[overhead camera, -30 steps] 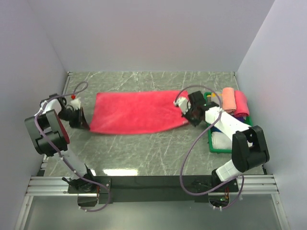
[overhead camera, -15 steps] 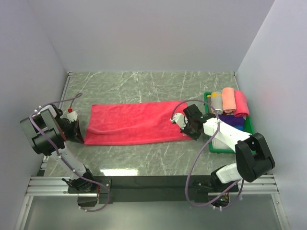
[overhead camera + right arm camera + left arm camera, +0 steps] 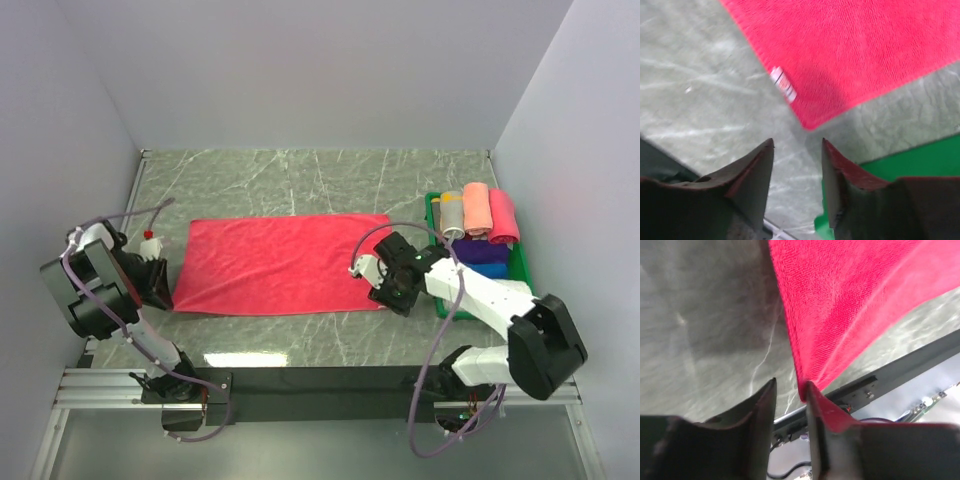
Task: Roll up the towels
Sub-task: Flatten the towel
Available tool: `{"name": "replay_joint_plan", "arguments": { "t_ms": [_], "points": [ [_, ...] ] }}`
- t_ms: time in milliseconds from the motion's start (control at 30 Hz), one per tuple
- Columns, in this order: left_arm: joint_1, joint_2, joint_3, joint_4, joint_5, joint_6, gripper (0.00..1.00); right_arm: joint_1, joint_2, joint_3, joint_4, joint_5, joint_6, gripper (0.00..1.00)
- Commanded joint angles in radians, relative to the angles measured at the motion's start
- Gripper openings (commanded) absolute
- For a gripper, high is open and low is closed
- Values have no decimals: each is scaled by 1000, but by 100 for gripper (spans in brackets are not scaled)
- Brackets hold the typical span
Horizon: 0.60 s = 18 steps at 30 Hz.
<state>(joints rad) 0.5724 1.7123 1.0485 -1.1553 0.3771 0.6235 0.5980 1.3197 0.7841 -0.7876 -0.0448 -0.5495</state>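
A bright red towel [image 3: 280, 263] lies spread flat across the middle of the marble table. My left gripper [image 3: 160, 290] is at its near left corner. In the left wrist view the left gripper [image 3: 790, 390] is open, and the towel [image 3: 850, 295] corner rests against the tip of one finger with a gap to the other. My right gripper [image 3: 385, 290] is at the near right corner. In the right wrist view the right gripper [image 3: 797, 145] is open and holds nothing, and the towel [image 3: 850, 55] corner lies just beyond its tips, with a white label [image 3: 783, 84] near that edge.
A green tray [image 3: 436, 205] at the right holds rolled towels: tan [image 3: 452, 215], salmon [image 3: 476, 208], pink [image 3: 503, 215] and blue [image 3: 488, 262]. Its edge [image 3: 910, 165] lies close to the right fingers. White walls enclose the table on three sides. A black rail [image 3: 320, 378] runs along the near edge.
Both grippers drew the towel's near corners toward the near edge, flattening it, then went from shut to open and let go of the corners.
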Motion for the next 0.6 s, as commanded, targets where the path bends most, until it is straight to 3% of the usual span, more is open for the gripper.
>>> {"name": "replay_joint_plan", "arguments": {
  "t_ms": [0,133,300,400,567],
  "points": [
    [26,-26,151,-153,84,82,37,-6,-86,105,-114,-50,6,51],
    [23,1,370,-152,225,36,41,-72,-47,214,-118,-118,42,51],
    [-29,41,443,-6,233,-97,40,-167,137,363,-47,-152,123,44],
    [-71,70,432,135,230,-200,35,-193,260,455,-10,-138,189,38],
    [-164,130,433,259,214,-309,16,-216,387,564,50,-80,226,27]
  ]
}}
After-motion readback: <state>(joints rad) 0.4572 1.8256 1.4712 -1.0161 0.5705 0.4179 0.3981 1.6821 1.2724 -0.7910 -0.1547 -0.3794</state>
